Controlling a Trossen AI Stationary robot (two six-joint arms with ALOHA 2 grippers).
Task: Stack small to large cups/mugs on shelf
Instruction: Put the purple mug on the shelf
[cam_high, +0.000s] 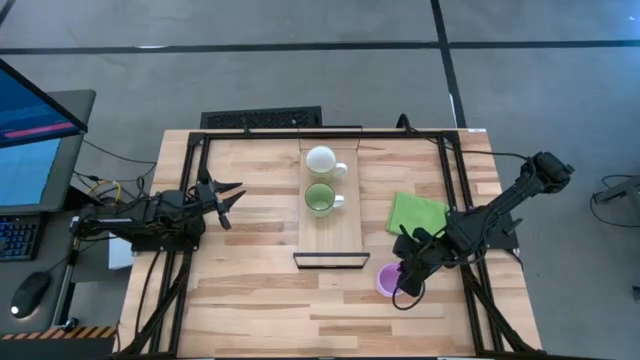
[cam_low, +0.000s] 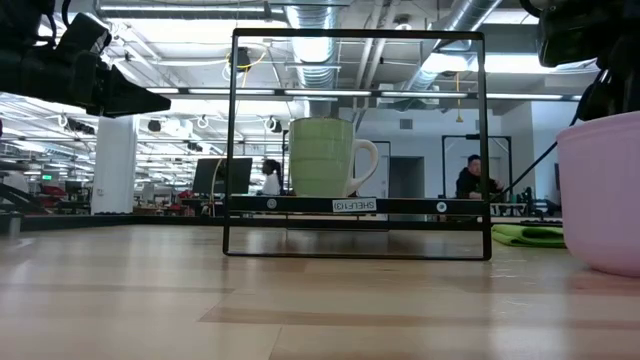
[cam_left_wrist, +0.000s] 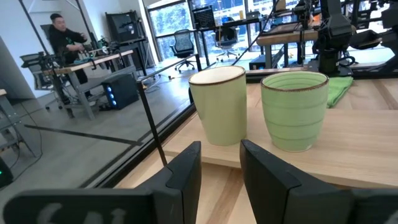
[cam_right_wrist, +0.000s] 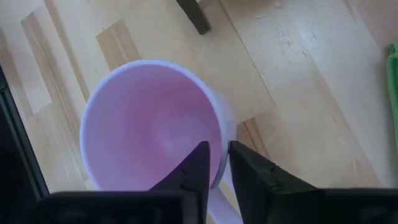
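Note:
A white mug (cam_high: 321, 160) and a green mug (cam_high: 320, 198) stand upright on the pale wooden shelf (cam_high: 330, 235), the white one nearer the table's far edge. The shelf's dark lip (cam_high: 329, 260) faces the near edge. A light purple mug (cam_high: 384, 282) stands on the table just right of that lip. My right gripper (cam_high: 405, 280) is over it, closing on its rim. My left gripper (cam_high: 232, 202) is open, level, left of the shelf and points at the two mugs (cam_left_wrist: 294, 111). My right gripper (cam_right_wrist: 217, 165) is closing on the purple mug's wall at the rim (cam_right_wrist: 221, 134), next to the handle, with one finger (cam_right_wrist: 198, 167) inside and one outside. The fingers slant down from the table's right. The mug is upright, its base (cam_low: 600, 268) at the tabletop.
A folded green cloth (cam_high: 415, 212) lies right of the shelf, beside the right arm. A black metal frame (cam_high: 190, 150) runs round the tabletop, and an upright black frame (cam_low: 355, 145) stands at the shelf's lip. The strip along the table's near edge is bare wood.

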